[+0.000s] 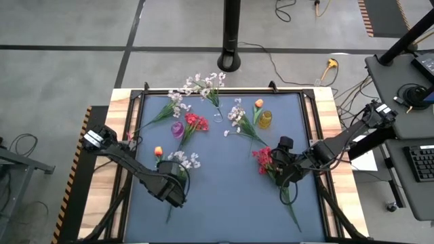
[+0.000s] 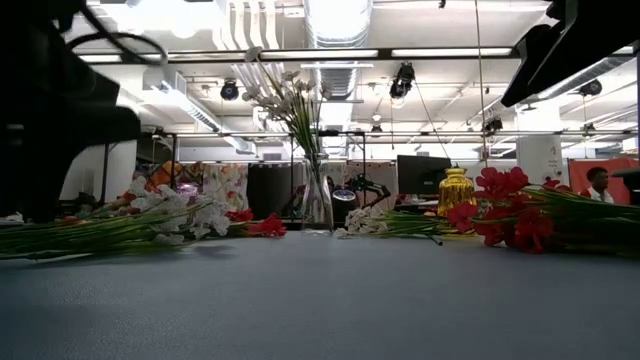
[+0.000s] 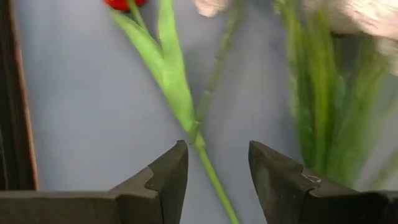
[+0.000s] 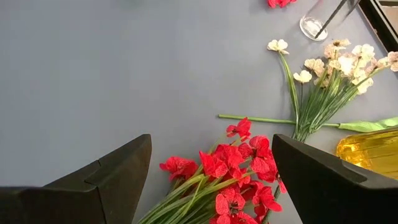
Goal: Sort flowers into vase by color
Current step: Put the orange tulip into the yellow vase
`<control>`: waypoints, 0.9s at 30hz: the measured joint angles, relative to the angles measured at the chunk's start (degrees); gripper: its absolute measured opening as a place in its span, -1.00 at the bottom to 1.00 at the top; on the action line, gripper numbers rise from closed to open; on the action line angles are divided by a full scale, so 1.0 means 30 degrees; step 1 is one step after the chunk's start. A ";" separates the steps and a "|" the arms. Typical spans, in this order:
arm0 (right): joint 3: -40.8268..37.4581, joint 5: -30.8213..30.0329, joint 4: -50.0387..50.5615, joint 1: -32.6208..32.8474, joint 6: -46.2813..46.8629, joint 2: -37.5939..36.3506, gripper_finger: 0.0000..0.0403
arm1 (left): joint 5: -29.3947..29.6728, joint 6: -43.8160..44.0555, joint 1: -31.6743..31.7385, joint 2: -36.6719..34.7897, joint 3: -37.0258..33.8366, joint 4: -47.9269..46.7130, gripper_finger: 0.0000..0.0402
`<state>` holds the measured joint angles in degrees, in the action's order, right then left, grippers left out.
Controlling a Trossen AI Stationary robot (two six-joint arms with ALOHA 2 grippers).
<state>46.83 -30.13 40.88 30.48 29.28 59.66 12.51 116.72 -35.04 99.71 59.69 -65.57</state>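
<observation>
My left gripper (image 3: 217, 158) stands open near the table's front left, pointing down. Its fingers stand on either side of the thin green stem (image 3: 211, 177) of an orange tulip (image 1: 158, 152) lying flat on the blue mat, without touching it. A white spray (image 1: 184, 160) lies just beside it. My right gripper (image 4: 211, 168) hangs open above a red spray (image 4: 239, 171) that lies on the mat at the right (image 1: 264, 161). A clear vase (image 1: 217, 112) at the back holds white flowers (image 1: 203, 85).
A purple vase (image 1: 178, 130) stands with a red spray (image 1: 195, 123) against it. Near a yellow vase (image 1: 264, 119) there is an orange tulip (image 1: 258, 104). More white sprays (image 1: 173, 108) (image 1: 237, 118) lie on the mat. Bare mat (image 1: 224, 196) lies at the front centre.
</observation>
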 joint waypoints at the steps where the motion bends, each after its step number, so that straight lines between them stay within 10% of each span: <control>1: 0.0000 0.0000 -0.0012 0.0000 0.0006 0.0002 0.61 | -0.0007 0.0264 -0.0003 0.0024 -0.0153 0.0082 -0.24; 15: 0.0000 0.0007 -0.0363 -0.0007 0.0247 0.0006 0.61 | -0.1671 0.0819 -0.0040 0.0480 -0.0965 0.1535 -0.28; 27: 0.0000 0.0007 -0.0465 -0.0007 0.0246 0.0007 0.61 | -0.2018 0.0779 -0.0047 0.1302 -0.0870 0.1909 -0.69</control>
<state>46.83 -30.11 39.48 30.46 30.02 59.68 6.46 119.06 -35.18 103.62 57.08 -59.84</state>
